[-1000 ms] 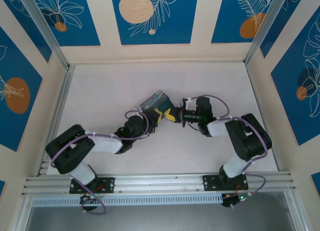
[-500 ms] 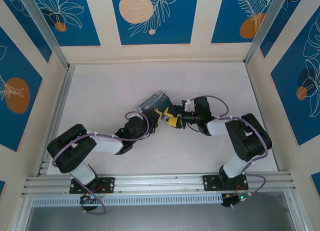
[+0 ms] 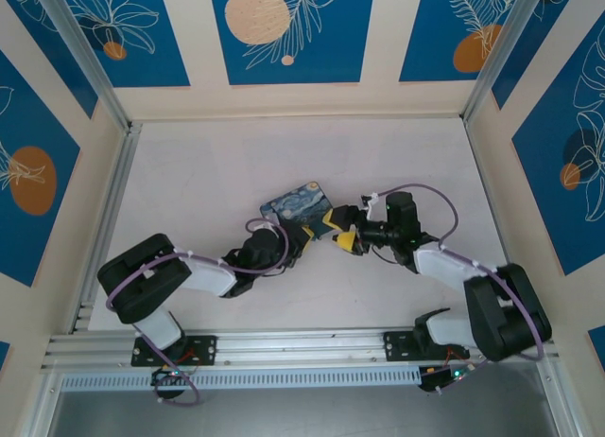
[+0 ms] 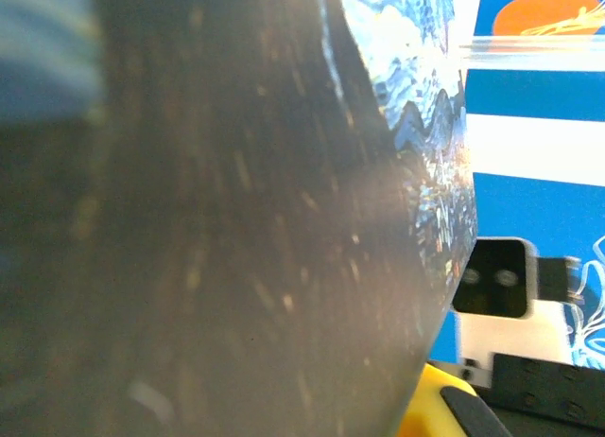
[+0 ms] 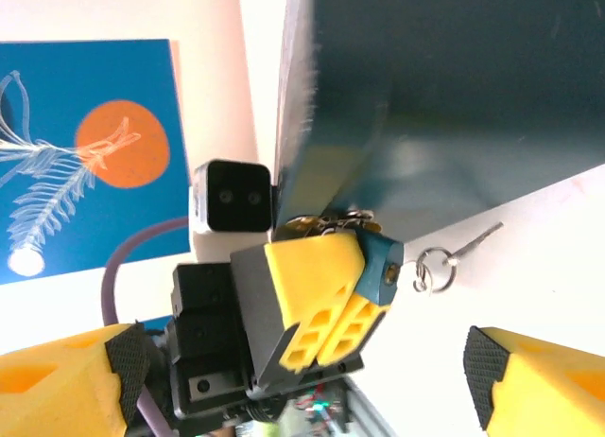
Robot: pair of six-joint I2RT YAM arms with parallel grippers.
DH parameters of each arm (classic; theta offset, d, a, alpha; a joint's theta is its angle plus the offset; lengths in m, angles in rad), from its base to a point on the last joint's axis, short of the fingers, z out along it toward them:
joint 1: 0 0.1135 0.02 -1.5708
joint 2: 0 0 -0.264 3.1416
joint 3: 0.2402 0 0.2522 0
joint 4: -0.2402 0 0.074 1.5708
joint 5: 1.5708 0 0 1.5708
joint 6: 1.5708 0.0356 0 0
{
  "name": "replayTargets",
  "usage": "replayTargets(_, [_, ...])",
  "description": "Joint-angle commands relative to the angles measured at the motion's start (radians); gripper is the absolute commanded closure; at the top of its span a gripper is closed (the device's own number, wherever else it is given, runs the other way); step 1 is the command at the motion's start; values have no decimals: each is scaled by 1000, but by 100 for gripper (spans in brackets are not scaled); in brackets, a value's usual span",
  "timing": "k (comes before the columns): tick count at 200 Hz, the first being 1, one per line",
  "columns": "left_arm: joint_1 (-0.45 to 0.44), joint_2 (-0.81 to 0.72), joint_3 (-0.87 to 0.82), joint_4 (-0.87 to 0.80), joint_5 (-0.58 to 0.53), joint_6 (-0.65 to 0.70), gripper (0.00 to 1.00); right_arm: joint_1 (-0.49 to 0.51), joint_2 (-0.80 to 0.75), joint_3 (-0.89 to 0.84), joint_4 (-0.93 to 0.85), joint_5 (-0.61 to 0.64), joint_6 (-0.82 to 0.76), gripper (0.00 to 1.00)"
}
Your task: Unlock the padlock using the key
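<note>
Top external: white table (image 3: 189,172), painted box (image 3: 295,201) mid-table, both arms converged on its near-right corner. Left gripper (image 3: 305,235) is at the box's near side, and right gripper (image 3: 339,229) is just beside it to the right; can't tell from here whether it touches the box. Right wrist view gives the detail. The left gripper's yellow fingers (image 5: 312,276) are pressed together, apparently pinching the padlock (image 5: 381,265), a small bluish block at their tips. It sits right under the box edge, next to a brass-coloured fitting (image 5: 321,224). Right gripper is spread wide with nothing between its pads. Key (image 5: 475,240) sits just beside the padlock on its ring (image 5: 433,270), blade pointing away from the lock body. It looks to be out of the keyhole; can't tell if it lies on the table or dangles. My read on the step: padlock is braced, right gripper has just opened and backed off from it, so the key has already been handled. Next move: right gripper closes on the key's head or ring, swings the blade round to the dark spot on the padlock face, inserts, turns. It's a thin sliver against wide pads, so grip alignment is the hard bit, and the left has to hold the lock steady against the push. Count: one box, one padlock, one key, one ring, two grippers.
</note>
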Motion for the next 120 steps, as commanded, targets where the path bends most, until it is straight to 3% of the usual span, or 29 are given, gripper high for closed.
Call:
replayTargets(1, [3,-3,8,-52,40,78,100,22,-90,73,-342,119,-226,14])
replayTargets(41, [25,-46,52,-209,102,180,100,110,-133,153,-563,365,-443,20])
replayTargets(86, [49,-69,125,-391,192,261,100,301,-67,181,-595,634,-571,41])
replayTargets(120, [61,-55,166,-432,253,271,100,419,-11,187,-573,808,-634,50])
